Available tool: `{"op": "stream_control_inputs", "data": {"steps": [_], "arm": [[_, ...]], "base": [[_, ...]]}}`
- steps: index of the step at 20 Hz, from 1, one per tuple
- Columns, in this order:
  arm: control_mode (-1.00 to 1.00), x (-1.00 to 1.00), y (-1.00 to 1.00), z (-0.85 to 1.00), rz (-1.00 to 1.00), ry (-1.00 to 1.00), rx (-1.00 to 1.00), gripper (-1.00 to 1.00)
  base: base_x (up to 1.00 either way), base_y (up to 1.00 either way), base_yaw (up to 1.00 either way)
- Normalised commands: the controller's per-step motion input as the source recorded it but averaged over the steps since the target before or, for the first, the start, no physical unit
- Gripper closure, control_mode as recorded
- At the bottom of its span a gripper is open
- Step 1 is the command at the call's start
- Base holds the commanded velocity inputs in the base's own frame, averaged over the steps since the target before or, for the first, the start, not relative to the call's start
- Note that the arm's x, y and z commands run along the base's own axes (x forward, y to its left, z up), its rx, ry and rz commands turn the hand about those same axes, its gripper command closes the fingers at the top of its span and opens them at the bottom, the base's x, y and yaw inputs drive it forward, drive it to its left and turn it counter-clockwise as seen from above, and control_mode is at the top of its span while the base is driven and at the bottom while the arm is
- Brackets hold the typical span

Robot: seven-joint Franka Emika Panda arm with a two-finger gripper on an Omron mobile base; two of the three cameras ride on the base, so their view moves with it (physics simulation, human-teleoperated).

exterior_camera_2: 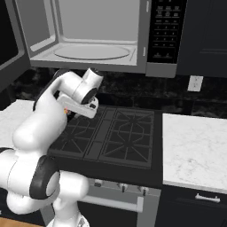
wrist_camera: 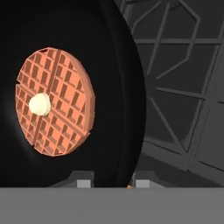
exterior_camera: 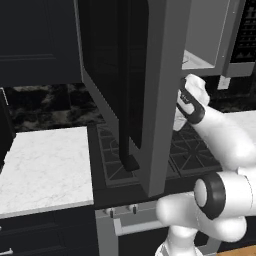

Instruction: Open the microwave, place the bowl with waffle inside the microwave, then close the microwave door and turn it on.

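In the hand view the black bowl (wrist_camera: 111,48) lies close under the hand, with the round orange-brown waffle (wrist_camera: 54,101) and its pale centre lying flat inside. My gripper (wrist_camera: 111,183) straddles the bowl's near rim, one fingertip inside and one outside, shut on it. From the right base view the hand reaches down over the stove's back left corner, where a speck of the waffle (exterior_camera_2: 66,111) peeks out. Above it the microwave (exterior_camera_2: 97,31) stands open with a pale empty interior. The microwave door (exterior_camera: 135,75) is swung out wide to the left, with its black bar handle (exterior_camera: 125,100) facing forward.
The black stove (exterior_camera_2: 119,133) with its grates lies under the bowl. White marble counters flank it on the left (exterior_camera: 45,165) and on the right (exterior_camera_2: 195,146). The open door hangs low over the stove's left side, beside my arm. The button panel (exterior_camera_2: 166,31) is at the microwave's right edge.
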Motion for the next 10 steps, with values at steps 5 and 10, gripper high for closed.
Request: {"op": "stream_control_inputs", "data": {"steps": [5, 10], "arm": [[-1.00, -0.43, -1.00, 1.00, 0.00, -0.05, 0.04, 1.00], [-1.00, -0.50, -0.93, 1.00, 0.00, -0.01, 0.04, 1.00]], "base": [[0.00, 0.00, 0.00], [0.00, 0.00, 0.00]]}}
